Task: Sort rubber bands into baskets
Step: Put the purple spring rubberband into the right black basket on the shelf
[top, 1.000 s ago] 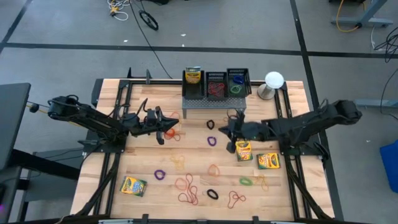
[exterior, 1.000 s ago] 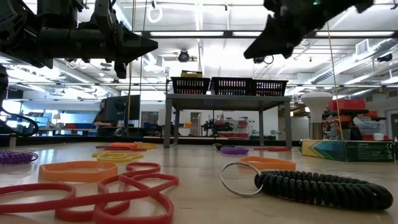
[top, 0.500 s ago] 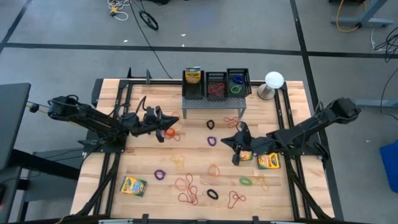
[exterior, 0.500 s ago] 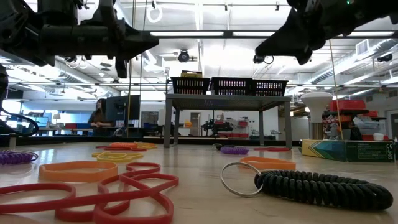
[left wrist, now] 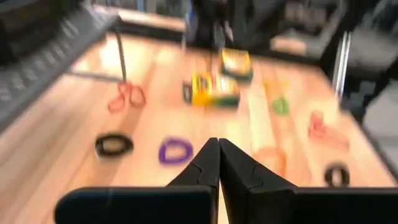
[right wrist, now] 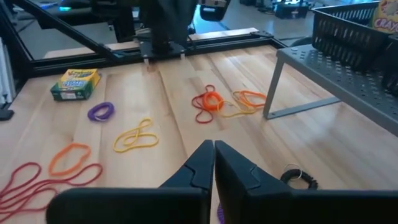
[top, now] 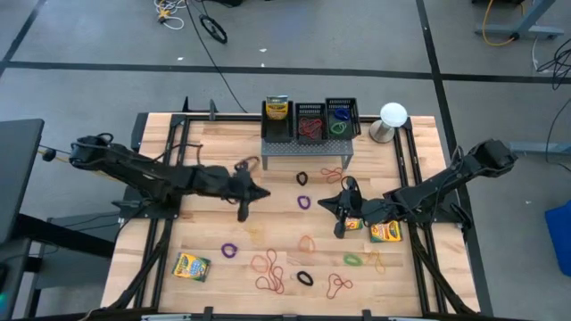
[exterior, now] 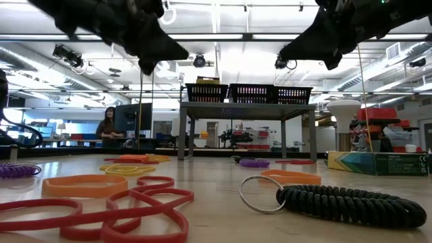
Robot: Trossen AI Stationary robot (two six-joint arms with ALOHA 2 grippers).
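Three black mesh baskets (top: pixel 310 121) stand in a row on a grey perforated stand (top: pixel 308 145) at the table's far edge. The middle one holds red bands and the right one blue and green bands. Rubber bands lie loose on the wood: a purple loop (top: pixel 303 201), a red tangle (top: pixel 269 272), a green loop (top: pixel 353 259), and an orange-red cluster (right wrist: pixel 211 101). My left gripper (top: pixel 259 193) (left wrist: pixel 218 144) hovers shut and empty near the table's middle, left of the purple loop. My right gripper (top: pixel 328 203) (right wrist: pixel 213 146) hovers shut and empty just right of that loop.
Yellow-green crayon boxes (top: pixel 384 232) lie at the near left (top: pixel 190 267) and under and beside my right arm; a fourth stands in the left basket (top: pixel 277 111). A white domed object (top: pixel 393 116) sits at the far right. A black coil with a ring (exterior: pixel 351 202) lies near the low camera.
My left gripper has reached toward the table's near edge and slightly right, from over the orange-red cluster to near the middle, still shut. My right gripper first drew back toward the near edge, away from the stand, then held still. No band has moved.
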